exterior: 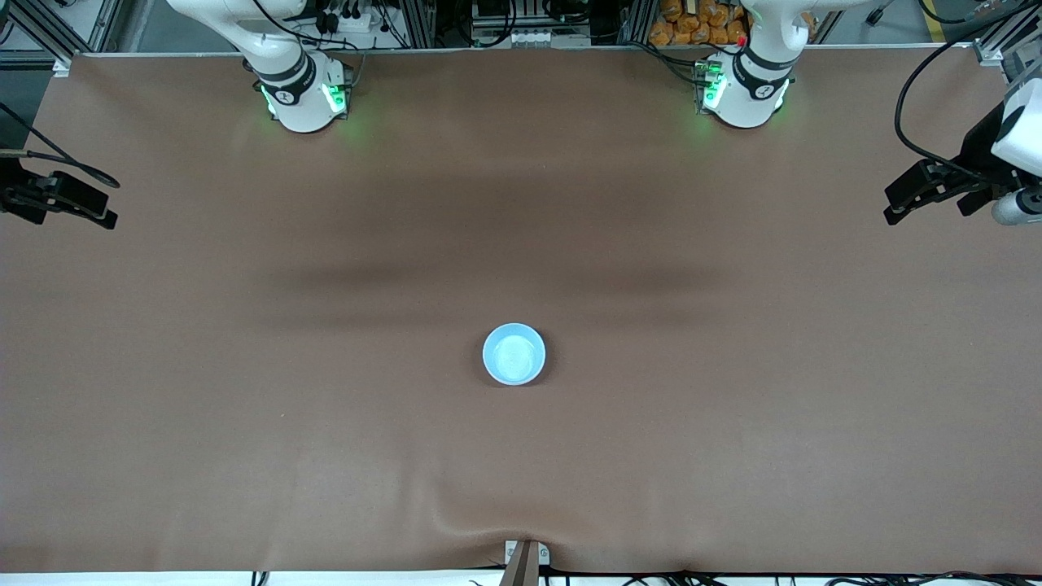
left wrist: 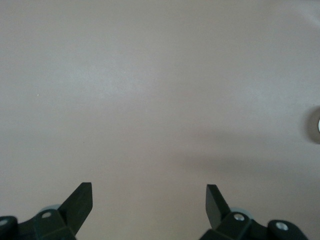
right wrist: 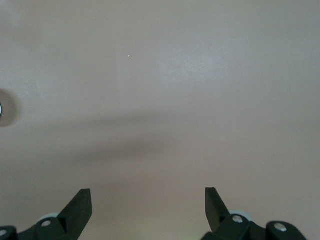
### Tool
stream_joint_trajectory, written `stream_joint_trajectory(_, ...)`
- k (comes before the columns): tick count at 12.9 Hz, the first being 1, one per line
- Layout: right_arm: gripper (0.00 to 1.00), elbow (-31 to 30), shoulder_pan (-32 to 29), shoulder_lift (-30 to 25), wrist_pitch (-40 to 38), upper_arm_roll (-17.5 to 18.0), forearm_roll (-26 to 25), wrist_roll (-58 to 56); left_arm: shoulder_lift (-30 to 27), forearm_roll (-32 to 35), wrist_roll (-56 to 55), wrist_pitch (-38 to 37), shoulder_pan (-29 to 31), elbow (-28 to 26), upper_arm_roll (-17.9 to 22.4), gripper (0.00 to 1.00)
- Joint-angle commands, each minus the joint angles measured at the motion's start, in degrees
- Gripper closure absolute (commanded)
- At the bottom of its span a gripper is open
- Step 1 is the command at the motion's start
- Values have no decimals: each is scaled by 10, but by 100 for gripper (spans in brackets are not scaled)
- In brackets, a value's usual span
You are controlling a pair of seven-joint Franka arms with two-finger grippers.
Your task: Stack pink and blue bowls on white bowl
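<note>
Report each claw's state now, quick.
Left claw: open, holding nothing, over bare table.
Right claw: open, holding nothing, over bare table.

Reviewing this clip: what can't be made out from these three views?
1. Front view: whether other bowls sit under the small round light blue plastic bowl. Seen from above, it covers anything beneath it.
2. Left wrist view: a round thing is cut off by the frame edge. The open left hand hangs over the brown table.
3. Right wrist view: the same round thing is likewise cut off. The open right hand hangs over the table.
</note>
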Motion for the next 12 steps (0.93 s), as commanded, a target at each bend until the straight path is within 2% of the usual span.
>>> stream_joint_trajectory(1,0,-13,-14,-18,-7,12,6,7,-7,-5,7,-18,4,3,-2,0)
stream_joint_trajectory(12,0,-10,-12,-23,2,9,5,7,2,0,18,-39,6,17,-1,0)
